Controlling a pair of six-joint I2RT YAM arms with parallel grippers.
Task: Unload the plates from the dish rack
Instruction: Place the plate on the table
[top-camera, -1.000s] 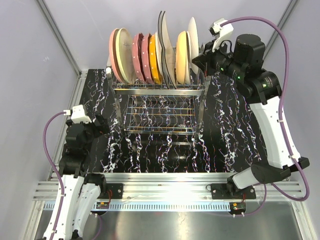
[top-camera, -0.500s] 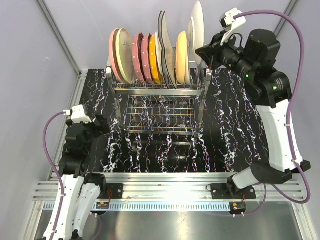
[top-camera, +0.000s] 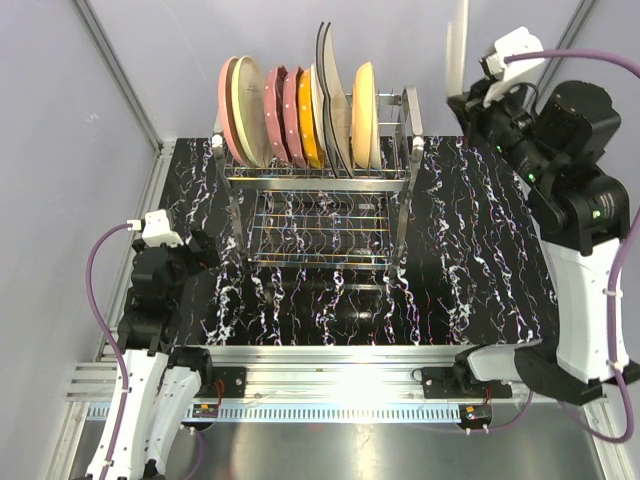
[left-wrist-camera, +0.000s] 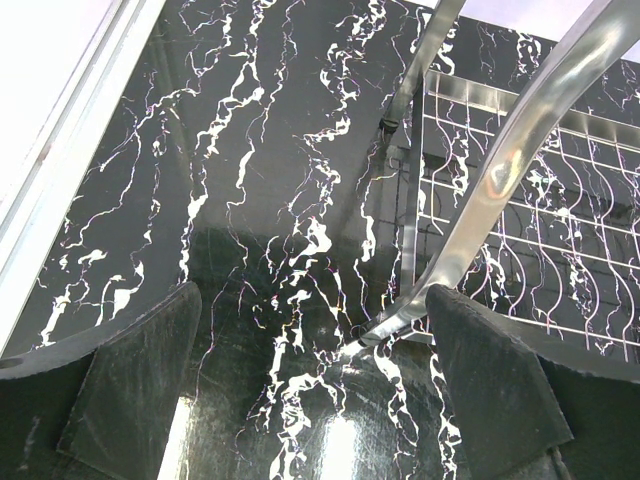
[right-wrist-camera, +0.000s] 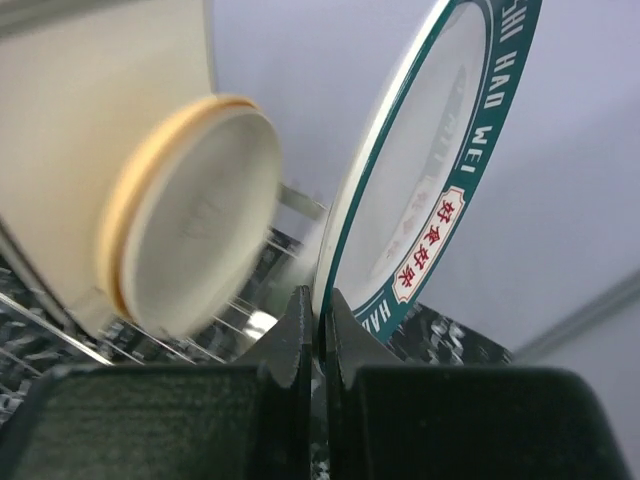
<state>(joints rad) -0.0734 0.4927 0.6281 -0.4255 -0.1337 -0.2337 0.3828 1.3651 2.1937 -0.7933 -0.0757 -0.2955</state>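
While it hangs well up beside the dish rack (top-camera: 320, 200), the teal-rimmed plate (right-wrist-camera: 420, 170) is pinched at its lower rim by the right gripper (right-wrist-camera: 315, 322).
Glossy, round, on edge, long axis vertical. Other plates (top-camera: 300, 110) stand in silver wire. The left gripper (left-wrist-camera: 315, 395) is spread wide over the marbled table (top-camera: 470, 260), holding nothing.

The right fingers (right-wrist-camera: 293, 345) have lifted the teal-rimmed plate (right-wrist-camera: 430, 150) clear of the rack (top-camera: 315, 226).
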